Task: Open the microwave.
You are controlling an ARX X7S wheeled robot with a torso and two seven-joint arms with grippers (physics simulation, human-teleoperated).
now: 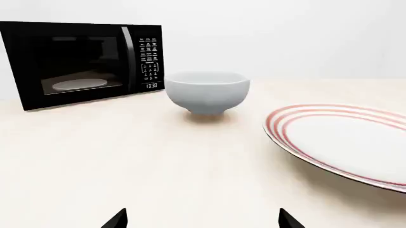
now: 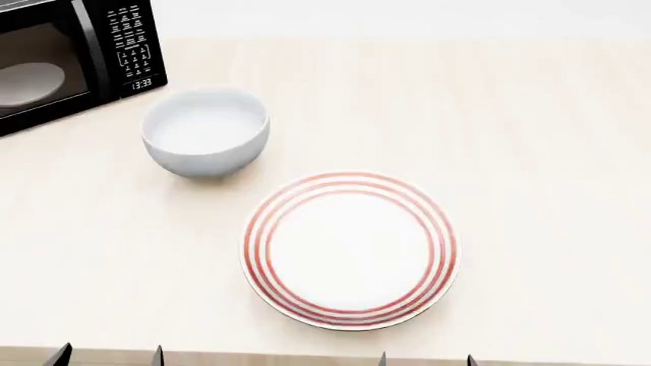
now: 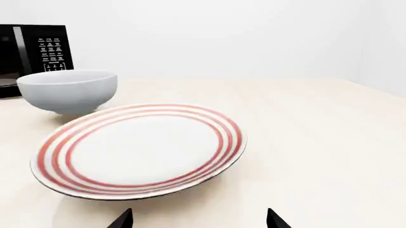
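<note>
The black microwave [image 1: 82, 64] stands at the table's far left with its door shut. Its vertical handle [image 1: 127, 59], keypad [image 1: 149, 59] and clock reading 13:33 show, and a white turntable plate [image 1: 79, 84] shows through the glass. In the head view the microwave [image 2: 72, 61] is at the top left corner, and in the right wrist view only its keypad side [image 3: 38, 52] shows. My left gripper [image 1: 203, 219] is open and empty, far from the microwave at the table's near edge [image 2: 107, 355]. My right gripper [image 3: 199, 218] is open and empty, near the front edge [image 2: 428, 358].
A pale grey bowl [image 2: 206, 131] stands just right of the microwave's front corner. A white plate with red rings [image 2: 351, 249] lies mid-table, close in front of my right gripper. The light wooden table [image 2: 549, 152] stretches to the right.
</note>
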